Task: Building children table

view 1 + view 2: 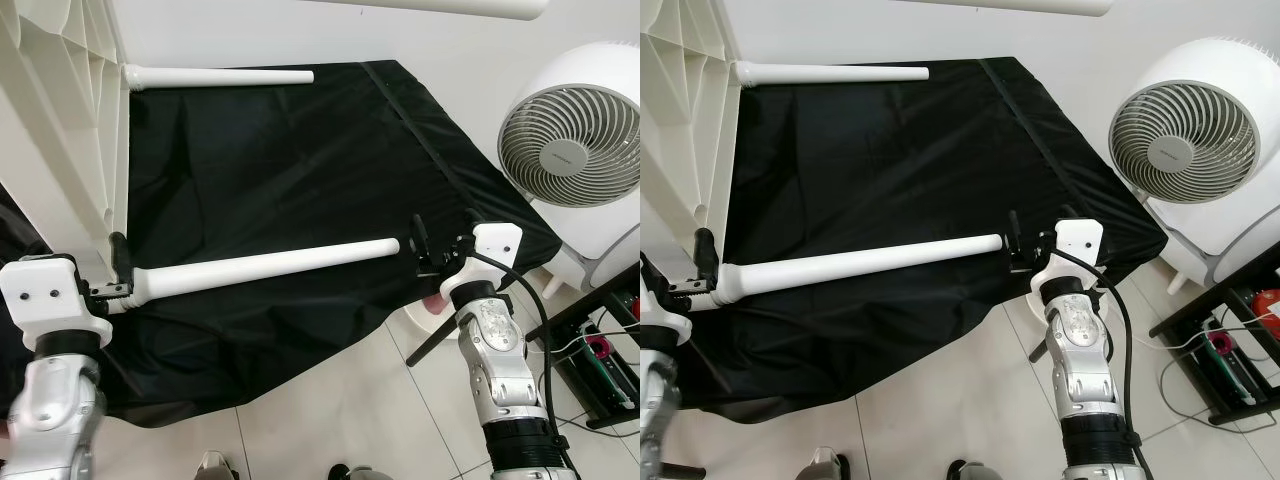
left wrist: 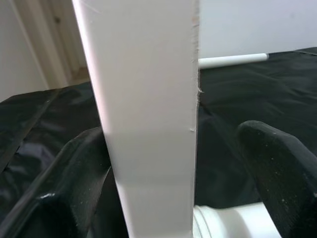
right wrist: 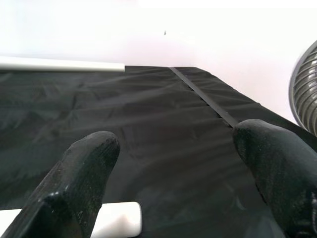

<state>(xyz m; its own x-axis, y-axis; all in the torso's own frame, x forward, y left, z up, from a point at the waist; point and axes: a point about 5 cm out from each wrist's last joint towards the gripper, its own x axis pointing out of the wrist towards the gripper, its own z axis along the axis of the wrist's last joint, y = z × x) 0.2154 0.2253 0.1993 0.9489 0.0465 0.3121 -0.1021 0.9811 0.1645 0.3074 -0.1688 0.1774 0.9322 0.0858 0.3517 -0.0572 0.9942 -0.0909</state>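
White plastic everywhere: tabletop (image 1: 60, 120) tipped on edge over the black cloth (image 1: 300, 150), 3 legs already seated. Near leg (image 1: 265, 265) jutting from the tabletop's lower corner, far leg (image 1: 220, 76) from its upper corner, well apart. Left gripper (image 1: 118, 275) at the tabletop's lower edge beside the near leg's collar, fingers (image 2: 74, 188) spread wide either side of that edge, gripping nothing. Right gripper (image 1: 432, 250) just off the near leg's free tip, away from the tabletop, fingers (image 3: 84, 168) parted and empty. Probably about halfway: 3 legs on, any others still to fit, then righting the table. White fan (image 1: 575, 130) standing far from the tabletop.
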